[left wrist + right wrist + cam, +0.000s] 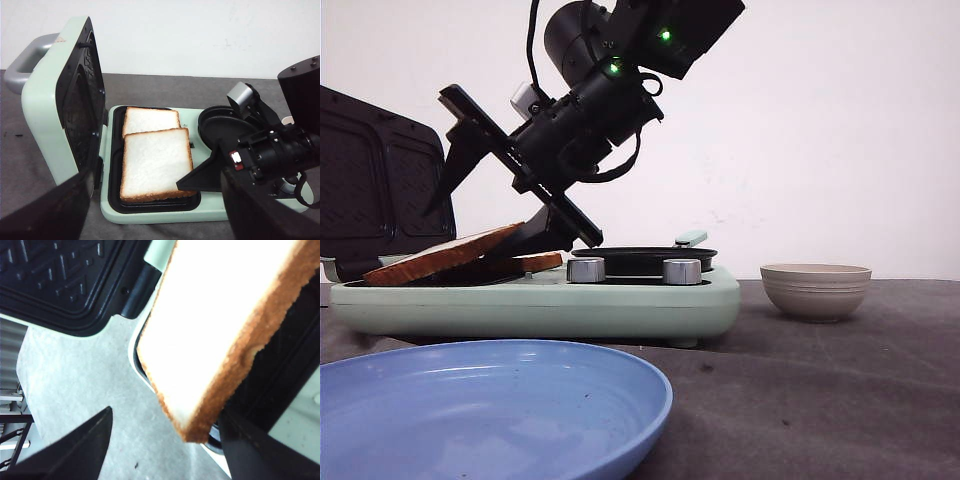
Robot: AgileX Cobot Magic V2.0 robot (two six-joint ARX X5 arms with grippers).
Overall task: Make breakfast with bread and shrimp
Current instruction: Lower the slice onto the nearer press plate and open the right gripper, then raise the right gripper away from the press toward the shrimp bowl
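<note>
So the mint-green sandwich maker (550, 300) sits on the dark bench (840, 380) with its lid (60, 115) standing open. Two bread slices are on the black grill plate (114, 165). The upper slice (156, 162) overlaps the lower slice (150, 120) and sits tilted; from the front its raised edge (440, 255) is up on the right side.

The right gripper (510, 195) is angled down over the grill, fingers spread wide apart. One finger (200, 175) has its tip right at the corner of the upper slice, looks like touching or just beside it, can't tell for sure. In the right wrist view the slice (220, 330) is between the two fingers (75, 450) but they aren't clamped on it.

The left gripper (150, 215) hangs back from the maker, only its two dark fingers (45, 210) showing at the frame edge, wide apart, holding nothing.

There's also a blue plate (490, 410) up close in front and a beige bowl (815, 290) off to the right on the bench, plus a round black hotplate (225, 127) beside the grill.
</note>
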